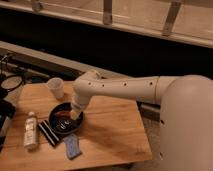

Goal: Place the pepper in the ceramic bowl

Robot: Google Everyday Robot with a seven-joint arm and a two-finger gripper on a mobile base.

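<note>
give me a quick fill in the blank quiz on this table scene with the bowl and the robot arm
1. The pepper lies inside the black ____.
2. The gripper hangs over the bowl, reaching in from the ____ side of the picture.
3. The cup beyond the bowl is ____ in colour.
4. The sponge in front of the bowl is ____.

Missing words: bowl; right; white; blue
</note>
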